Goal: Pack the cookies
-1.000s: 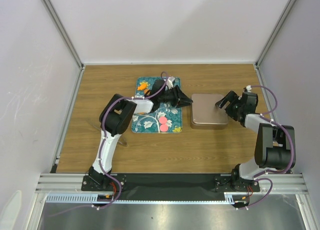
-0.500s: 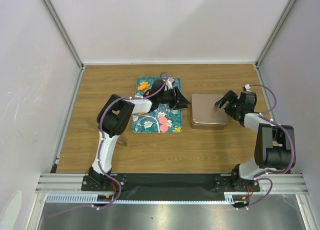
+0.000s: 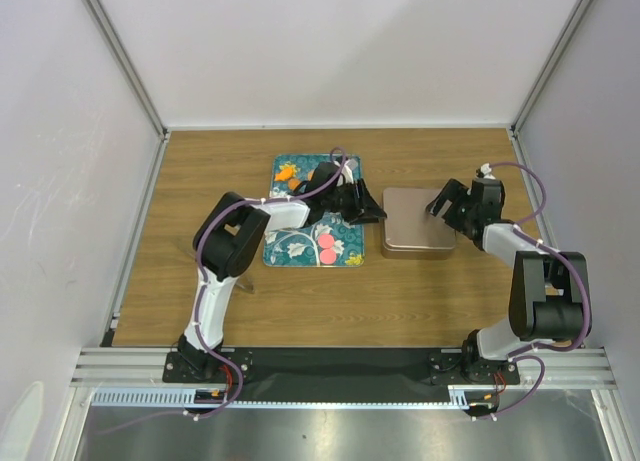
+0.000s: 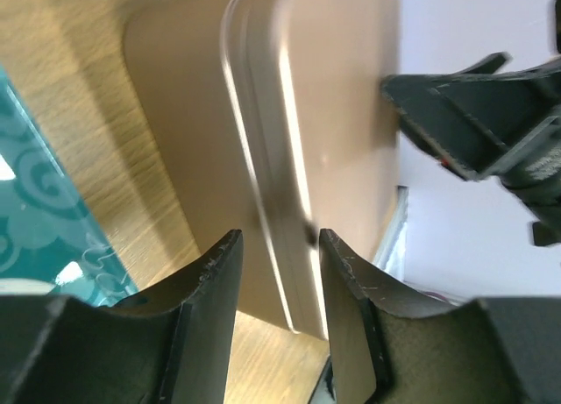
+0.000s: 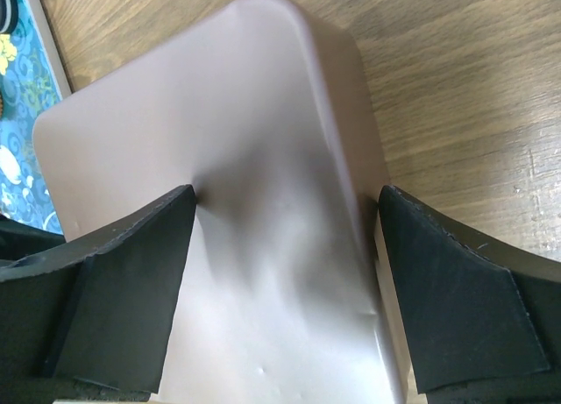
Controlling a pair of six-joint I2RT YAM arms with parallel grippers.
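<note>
Two pink cookies [image 3: 327, 249] lie on the near part of the teal floral tray [image 3: 290, 243]. An orange disc [image 3: 321, 171] shows at the tray's far end beside the left arm. Black and green cookies are not visible. A closed rose-gold tin [image 3: 415, 231] sits right of the tray. My left gripper [image 3: 376, 215] is open at the tin's left edge. In the left wrist view [image 4: 276, 255] the tin's lid rim [image 4: 263, 159] runs between the fingers. My right gripper [image 3: 439, 203] is open over the tin's far right part. Its fingers flank the lid [image 5: 254, 141].
The wooden table [image 3: 460, 291] is walled by white panels with metal posts at the back corners. The tray's edge shows in the left wrist view [image 4: 35, 220] and the right wrist view [image 5: 22, 106]. The right gripper's dark body [image 4: 491, 124] shows beyond the tin.
The left wrist has shifted slightly. The right gripper has barely moved.
</note>
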